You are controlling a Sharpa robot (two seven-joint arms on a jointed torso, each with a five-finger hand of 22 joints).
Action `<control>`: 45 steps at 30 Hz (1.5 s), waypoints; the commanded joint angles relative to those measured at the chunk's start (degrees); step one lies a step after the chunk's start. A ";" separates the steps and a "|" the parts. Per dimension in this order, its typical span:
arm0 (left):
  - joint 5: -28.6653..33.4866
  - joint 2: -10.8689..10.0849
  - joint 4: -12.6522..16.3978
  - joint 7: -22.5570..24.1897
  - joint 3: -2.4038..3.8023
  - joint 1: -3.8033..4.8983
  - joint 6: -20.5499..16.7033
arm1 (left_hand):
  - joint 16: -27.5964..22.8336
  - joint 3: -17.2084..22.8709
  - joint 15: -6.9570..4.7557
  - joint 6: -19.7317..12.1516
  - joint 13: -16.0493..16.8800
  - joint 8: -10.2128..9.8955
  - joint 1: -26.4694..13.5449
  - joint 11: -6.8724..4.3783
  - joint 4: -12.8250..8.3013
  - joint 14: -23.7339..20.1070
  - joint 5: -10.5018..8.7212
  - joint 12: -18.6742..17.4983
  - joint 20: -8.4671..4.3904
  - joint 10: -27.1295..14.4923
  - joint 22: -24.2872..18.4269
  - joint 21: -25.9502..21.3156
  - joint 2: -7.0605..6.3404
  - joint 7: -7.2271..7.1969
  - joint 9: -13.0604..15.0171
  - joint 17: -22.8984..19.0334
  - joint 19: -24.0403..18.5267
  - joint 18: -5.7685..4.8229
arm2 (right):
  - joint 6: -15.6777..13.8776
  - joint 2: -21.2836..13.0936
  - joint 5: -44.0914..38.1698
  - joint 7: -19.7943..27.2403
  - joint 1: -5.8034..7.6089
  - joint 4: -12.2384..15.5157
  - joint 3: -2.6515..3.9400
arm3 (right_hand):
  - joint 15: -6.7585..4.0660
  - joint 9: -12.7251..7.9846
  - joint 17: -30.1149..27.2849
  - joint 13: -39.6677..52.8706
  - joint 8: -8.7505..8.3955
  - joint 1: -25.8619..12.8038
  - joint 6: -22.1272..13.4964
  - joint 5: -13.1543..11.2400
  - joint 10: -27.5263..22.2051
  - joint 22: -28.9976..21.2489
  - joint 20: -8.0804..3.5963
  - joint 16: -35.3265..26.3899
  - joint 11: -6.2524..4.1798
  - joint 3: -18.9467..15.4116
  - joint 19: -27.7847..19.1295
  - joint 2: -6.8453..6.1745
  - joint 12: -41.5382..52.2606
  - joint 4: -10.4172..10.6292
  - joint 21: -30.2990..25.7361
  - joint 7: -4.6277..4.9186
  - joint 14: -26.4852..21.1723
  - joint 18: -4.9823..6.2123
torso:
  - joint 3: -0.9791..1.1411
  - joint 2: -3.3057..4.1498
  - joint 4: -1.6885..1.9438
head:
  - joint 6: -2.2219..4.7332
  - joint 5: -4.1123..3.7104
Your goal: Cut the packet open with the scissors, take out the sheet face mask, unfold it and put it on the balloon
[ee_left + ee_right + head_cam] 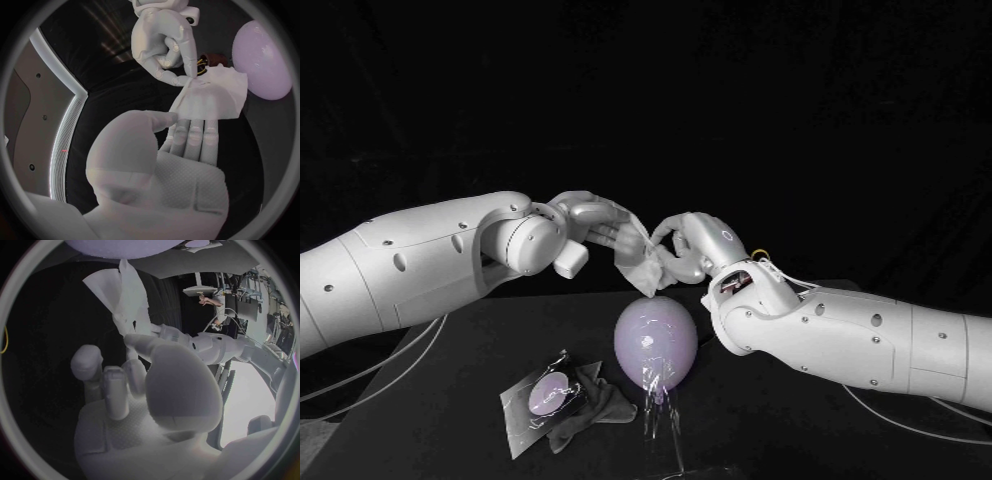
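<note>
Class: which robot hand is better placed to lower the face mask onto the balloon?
Right, probably: the right robot hand pinches the face mask lower, nearly above the balloon; the left robot hand holds it higher.

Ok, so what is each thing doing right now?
balloon: blown up, on the table, nothing on it.
packet: lying flat on the table beside the balloon, untouched.
left hand: holds the sheet face mask.
right hand: pinches the mask's edge.
sheet face mask: out of the packet, crumpled, up in the air above the balloon.
</note>
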 commanded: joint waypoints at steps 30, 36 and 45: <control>-4.54 0.20 0.26 3.31 -0.28 0.00 2.06 | -0.54 -0.48 0.12 0.77 -0.07 0.37 0.20 0.05 0.14 0.07 0.38 -0.50 0.00 0.09 -0.13 0.13 -0.57 3.13 11.11 -0.21 -0.15 0.62 | 12.18 -4.61 19.98 9.28 4.00 2.87 1.01 | 0.13 0.64 12.64 3.21 -0.07 -4.49 -1.00 -10.66 0.57 0.14 0.45 -0.26 0.55 2.14 -1.00 2.49 -1.61 -2.34 -1.23 0.53 5.29 -0.78 | -0.06 0.07 0.02 | 0.01 0.03; -4.54 0.26 0.27 3.67 -0.28 0.00 2.02 | -0.56 -0.51 0.13 0.80 -0.06 0.38 0.20 0.05 0.16 0.07 0.38 -0.51 0.01 0.11 -0.13 0.13 -0.59 3.12 11.07 -0.23 -0.18 0.61 | 16.15 -4.41 19.35 8.62 4.34 2.67 1.00 | 0.21 0.67 13.27 3.96 -0.11 -5.52 -0.92 -10.65 0.83 0.22 0.57 0.03 0.55 1.08 -1.12 3.47 -0.77 -1.52 -1.38 0.45 5.47 -0.79 | -0.05 0.08 0.10 | -0.10 0.09; -5.87 0.02 0.15 4.29 -0.29 0.00 1.66 | -0.62 -0.57 0.15 0.88 -0.06 0.40 0.19 0.04 0.22 0.07 0.39 -0.55 0.04 0.14 -0.15 0.09 -0.57 3.08 10.95 -0.27 -0.27 0.58 | 18.20 -4.75 18.73 7.76 4.60 1.99 0.99 | 0.07 0.74 15.02 6.00 0.05 -6.09 -0.36 -10.65 1.82 1.31 0.54 0.87 0.33 0.30 -0.19 4.32 1.92 -1.08 -0.17 0.15 6.05 -1.06 | -0.02 0.07 0.05 | -0.17 0.15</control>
